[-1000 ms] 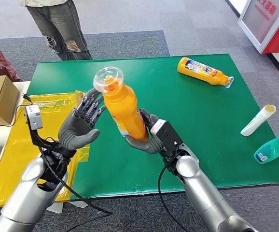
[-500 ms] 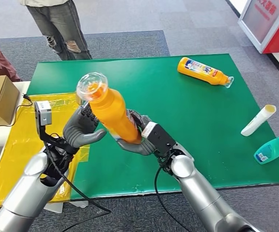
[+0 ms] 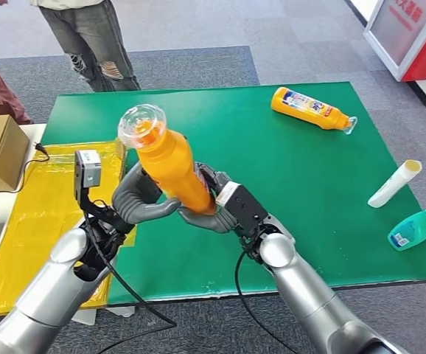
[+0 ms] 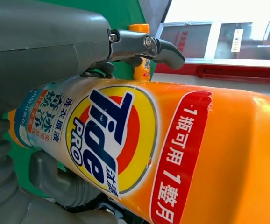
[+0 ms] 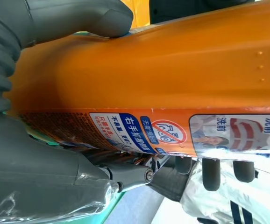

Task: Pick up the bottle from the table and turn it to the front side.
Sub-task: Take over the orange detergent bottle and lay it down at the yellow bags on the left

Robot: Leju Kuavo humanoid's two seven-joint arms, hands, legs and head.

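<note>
While tilted, bottle (image 3: 169, 166) sits between both hands' fingers (image 3: 144, 193).

Both arms are smooth silver tubes ending in a grey left hand (image 3: 138, 200) and a grey right hand (image 3: 211, 214) with darker fingers. Black cables loop from each wrist. A small boxy camera sits at each wrist.

Demo/lab hall: green mat (image 3: 289, 162), grey carpet (image 3: 200, 66), onlooker (image 3: 93, 37).
</note>
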